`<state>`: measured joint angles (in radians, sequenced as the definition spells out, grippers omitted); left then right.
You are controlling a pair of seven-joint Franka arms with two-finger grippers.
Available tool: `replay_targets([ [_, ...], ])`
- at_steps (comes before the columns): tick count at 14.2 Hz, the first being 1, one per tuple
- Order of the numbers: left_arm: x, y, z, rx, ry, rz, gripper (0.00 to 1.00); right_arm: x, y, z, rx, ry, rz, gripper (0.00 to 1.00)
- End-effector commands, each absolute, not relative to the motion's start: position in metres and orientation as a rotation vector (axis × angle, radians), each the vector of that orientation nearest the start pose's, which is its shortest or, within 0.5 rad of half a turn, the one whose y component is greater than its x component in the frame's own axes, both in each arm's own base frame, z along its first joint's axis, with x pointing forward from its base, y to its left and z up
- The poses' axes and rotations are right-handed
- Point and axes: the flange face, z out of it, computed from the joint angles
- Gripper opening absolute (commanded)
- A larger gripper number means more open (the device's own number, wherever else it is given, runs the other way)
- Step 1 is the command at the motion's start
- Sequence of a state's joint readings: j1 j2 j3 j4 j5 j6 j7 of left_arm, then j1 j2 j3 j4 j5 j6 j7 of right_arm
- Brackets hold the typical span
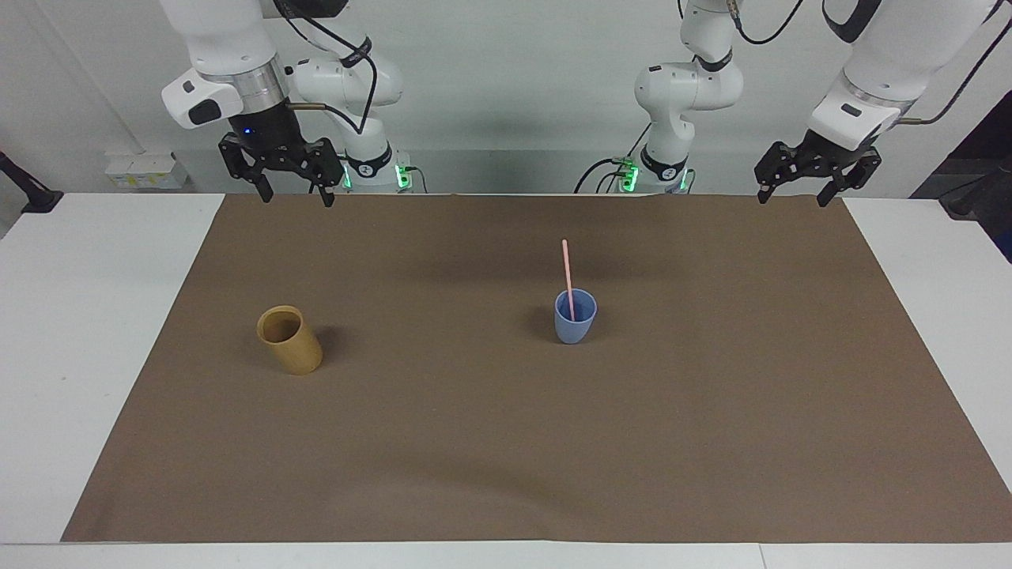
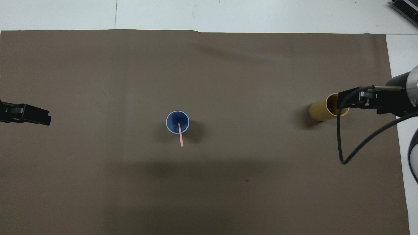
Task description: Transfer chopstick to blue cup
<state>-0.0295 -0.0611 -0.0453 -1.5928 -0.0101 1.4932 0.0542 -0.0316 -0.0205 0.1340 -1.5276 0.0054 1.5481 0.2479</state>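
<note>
The blue cup [image 1: 575, 322] [image 2: 170, 118] stands upright near the middle of the brown mat. The pale-pink chopstick [image 1: 567, 269] [image 2: 180, 137] stands in it, its top leaning toward the robots. My right gripper [image 1: 292, 196] [image 2: 343, 100] hangs open and empty over the mat's edge by its own base. In the overhead view it covers part of the wooden cup's rim. My left gripper [image 1: 791, 197] [image 2: 45, 118] hangs open and empty over the mat's edge at the left arm's end. Both are well apart from the blue cup.
A tan wooden cup [image 1: 290, 341] [image 2: 321, 111] stands upright on the mat toward the right arm's end. The brown mat [image 1: 506, 442] covers most of the white table [image 1: 87, 316]. Cables and the arms' bases sit along the robots' edge.
</note>
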Motion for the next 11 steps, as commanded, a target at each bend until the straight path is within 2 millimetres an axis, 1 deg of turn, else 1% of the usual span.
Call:
replay_targets([
  [1, 0.523, -0.038, 0.650, -3.139, 0.193, 0.036, 1.00, 0.534, 0.056, 0.651, -3.143, 0.272, -0.043, 1.00],
  [3, 0.523, -0.034, 0.650, -3.135, 0.183, 0.039, 1.00, 0.532, 0.055, 0.651, -3.155, 0.271, -0.049, 1.00],
  [4, 0.523, -0.024, 0.649, -3.136, 0.154, 0.046, 1.00, 0.532, 0.055, 0.650, -3.155, 0.271, -0.047, 1.00],
  [6, 0.521, -0.020, 0.649, -3.136, 0.142, 0.063, 1.00, 0.530, 0.053, 0.649, -3.164, 0.267, -0.042, 1.00],
  [8, 0.522, -0.002, 0.649, -3.138, 0.092, 0.063, 1.00, 0.529, 0.053, 0.646, -3.167, 0.267, -0.037, 1.00],
  [9, 0.522, 0.002, 0.649, -3.139, 0.079, 0.056, 1.00, 0.529, 0.051, 0.646, -3.167, 0.272, -0.037, 1.00],
  [11, 0.522, 0.002, 0.650, -3.139, 0.079, 0.051, 1.00, 0.529, 0.050, 0.646, -3.167, 0.275, -0.035, 1.00],
])
